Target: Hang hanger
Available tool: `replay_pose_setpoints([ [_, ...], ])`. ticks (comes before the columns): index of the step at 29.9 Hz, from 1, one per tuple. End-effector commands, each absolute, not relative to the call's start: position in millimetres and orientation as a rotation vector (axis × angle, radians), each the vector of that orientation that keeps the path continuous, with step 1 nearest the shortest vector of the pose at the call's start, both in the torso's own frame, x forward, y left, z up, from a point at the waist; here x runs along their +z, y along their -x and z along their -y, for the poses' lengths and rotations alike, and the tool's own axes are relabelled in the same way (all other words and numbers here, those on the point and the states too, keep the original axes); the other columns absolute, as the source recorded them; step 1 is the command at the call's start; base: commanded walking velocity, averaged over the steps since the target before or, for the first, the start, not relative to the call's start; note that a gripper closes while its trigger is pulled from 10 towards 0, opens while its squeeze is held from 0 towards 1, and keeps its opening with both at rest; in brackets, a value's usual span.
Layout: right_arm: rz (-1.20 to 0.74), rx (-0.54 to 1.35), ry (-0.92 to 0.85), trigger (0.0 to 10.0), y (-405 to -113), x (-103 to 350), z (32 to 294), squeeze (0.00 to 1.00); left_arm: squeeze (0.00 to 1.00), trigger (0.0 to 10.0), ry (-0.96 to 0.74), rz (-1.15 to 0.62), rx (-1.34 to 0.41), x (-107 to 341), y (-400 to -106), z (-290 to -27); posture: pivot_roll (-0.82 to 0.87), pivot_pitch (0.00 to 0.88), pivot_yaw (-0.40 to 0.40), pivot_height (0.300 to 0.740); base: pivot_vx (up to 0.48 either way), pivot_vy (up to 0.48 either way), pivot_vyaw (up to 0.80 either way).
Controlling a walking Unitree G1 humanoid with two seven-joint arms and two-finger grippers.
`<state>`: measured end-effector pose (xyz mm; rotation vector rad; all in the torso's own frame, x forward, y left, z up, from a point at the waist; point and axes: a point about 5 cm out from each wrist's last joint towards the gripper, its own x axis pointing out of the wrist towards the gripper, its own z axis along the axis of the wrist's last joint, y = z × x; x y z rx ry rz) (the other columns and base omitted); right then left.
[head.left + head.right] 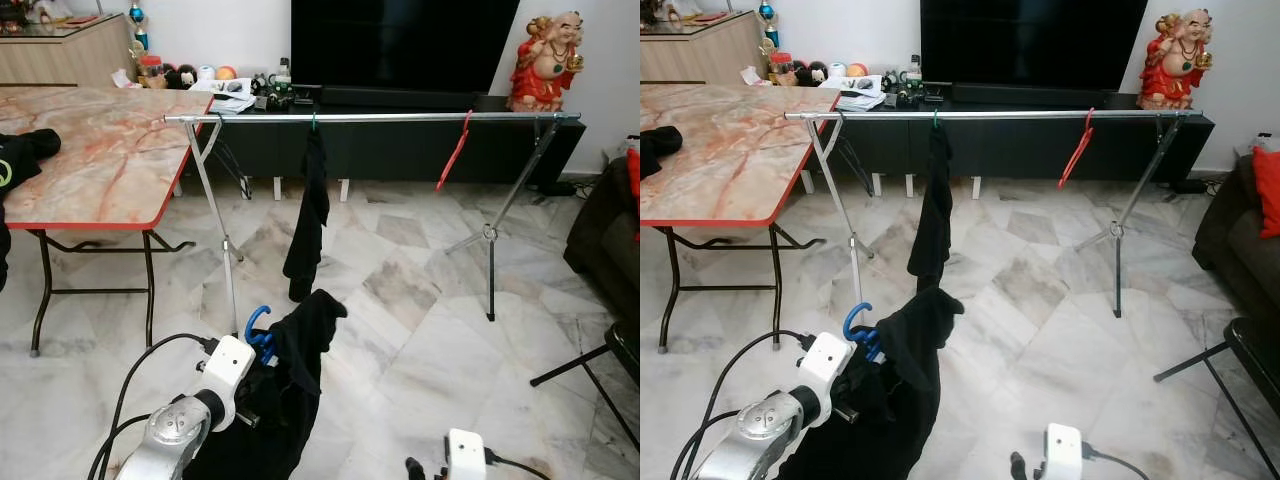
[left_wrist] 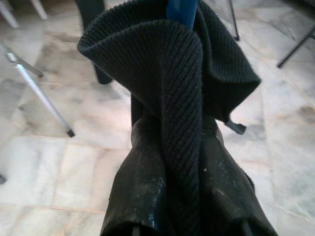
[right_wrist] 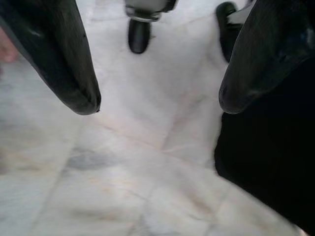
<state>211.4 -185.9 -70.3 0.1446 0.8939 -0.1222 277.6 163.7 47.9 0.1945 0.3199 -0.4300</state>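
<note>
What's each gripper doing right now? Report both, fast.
Left gripper: shut on the blue hanger with the black garment draped over it.
Right gripper: open, empty, above the marble floor.

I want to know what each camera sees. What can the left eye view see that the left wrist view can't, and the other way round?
The left eye view takes in the whole room: the rail with a black garment and a red hanger hung on it, the marble table, the TV and a red statue. The left wrist view gives a close look at the ribbed weave of the dark cloth pinched in the left end effector. Both show that cloth on the blue hanger, a rack leg and the marble floor.
</note>
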Motion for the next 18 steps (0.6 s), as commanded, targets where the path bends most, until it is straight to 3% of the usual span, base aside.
replay_pose_setpoints([
  [1, -0.931, -0.123, -0.104, 10.0, -202, -76, 185, 0.0, 0.0, 10.0, -0.228, -0.262, -0.416, 56, -278, -166, 0.11, 0.0, -0.027, 0.74, 0.0, 0.0, 0.0],
  [8, -0.952, -0.149, -0.105, 10.0, -193, -80, 188, 0.0, 0.0, 10.0, -0.226, -0.282, -0.436, 51, -267, -161, 0.09, 0.0, -0.023, 0.74, 0.0, 0.0, 0.0],
  [18, -0.994, -0.169, -0.063, 10.0, -179, -85, 199, 0.0, 0.0, 10.0, -0.24, -0.289, -0.456, 50, -267, -155, 0.11, 0.0, -0.017, 0.74, 0.305, 0.0, 0.0],
])
